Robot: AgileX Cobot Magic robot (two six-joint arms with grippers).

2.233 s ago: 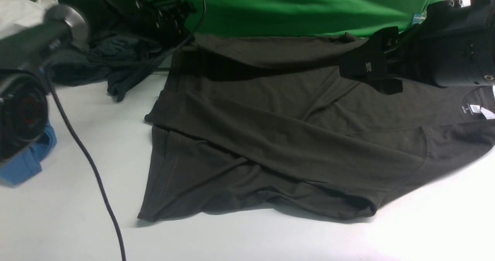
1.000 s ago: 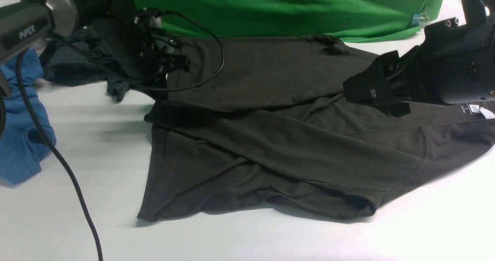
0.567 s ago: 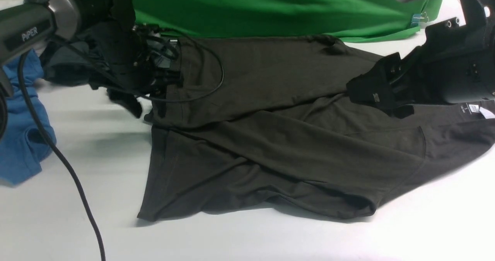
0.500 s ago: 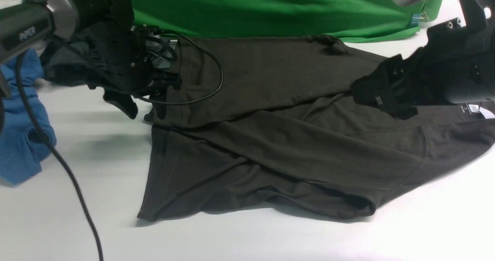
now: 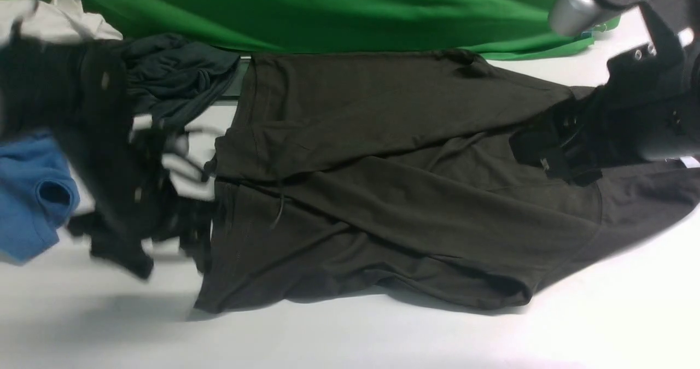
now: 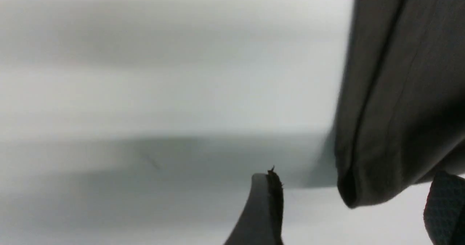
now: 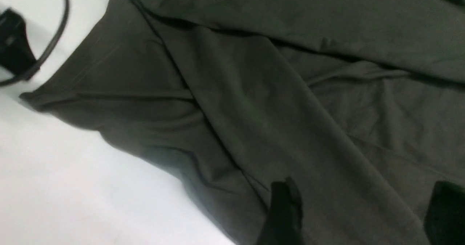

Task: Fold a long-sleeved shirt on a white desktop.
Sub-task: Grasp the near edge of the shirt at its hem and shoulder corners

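Logging long-sleeved shirt (image 5: 383,194) lying flat mid white desktop (image 5: 350,336). Positioning left gripper (image 6: 356,190) beside hem, right gripper (image 7: 367,201) above body, both gaping, empty, likely lining up next fold.

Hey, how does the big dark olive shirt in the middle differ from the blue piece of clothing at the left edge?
Colour: the large dark olive-brown knit shirt is nearly black; the blue cloth garment is bright.
Pose: the shirt lies spread out, parts folded over; the blue garment sits bunched up.
Spread: the shirt covers far more surface; the frame edge cuts the blue garment off.
Both are fabric on the smooth white desktop.
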